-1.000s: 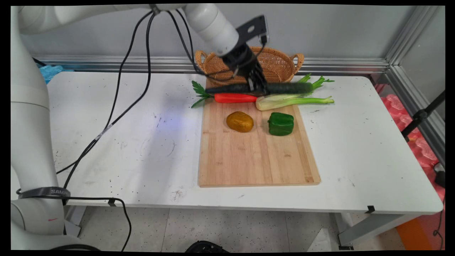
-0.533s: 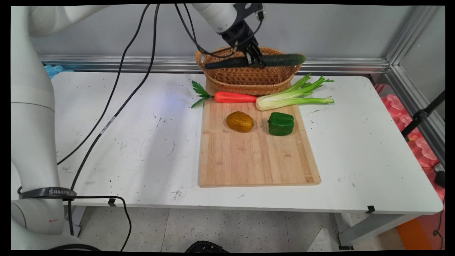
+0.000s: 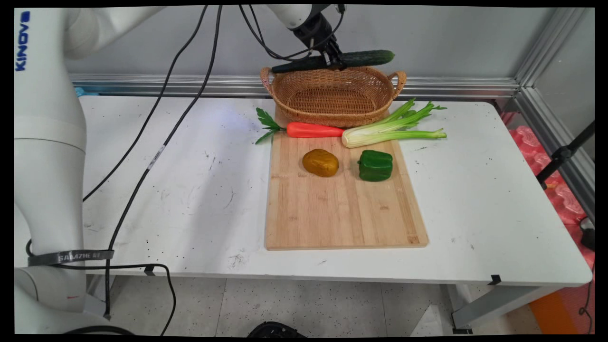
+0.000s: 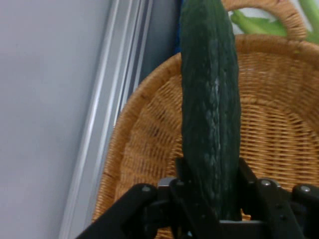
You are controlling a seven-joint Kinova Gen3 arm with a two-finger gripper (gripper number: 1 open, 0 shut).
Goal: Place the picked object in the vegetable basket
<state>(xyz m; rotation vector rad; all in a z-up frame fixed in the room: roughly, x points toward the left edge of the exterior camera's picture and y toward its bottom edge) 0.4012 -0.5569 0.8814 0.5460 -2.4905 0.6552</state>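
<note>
In the main view, the gripper [image 3: 334,61] holds a cucumber [image 3: 361,58] level in the air above the wicker basket [image 3: 332,97] at the table's [image 3: 190,180] far edge. In the hand view, the fingers [image 4: 251,181] clamp the cucumber [image 4: 209,99], apparently near its middle.

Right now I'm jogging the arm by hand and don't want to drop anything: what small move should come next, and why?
Probably a short, slow descent. The black two-finger gripper is shut on the long dark green cucumber, held level just above the far rim of the woven wicker basket; the hand view shows basket weave directly beneath it.
</note>
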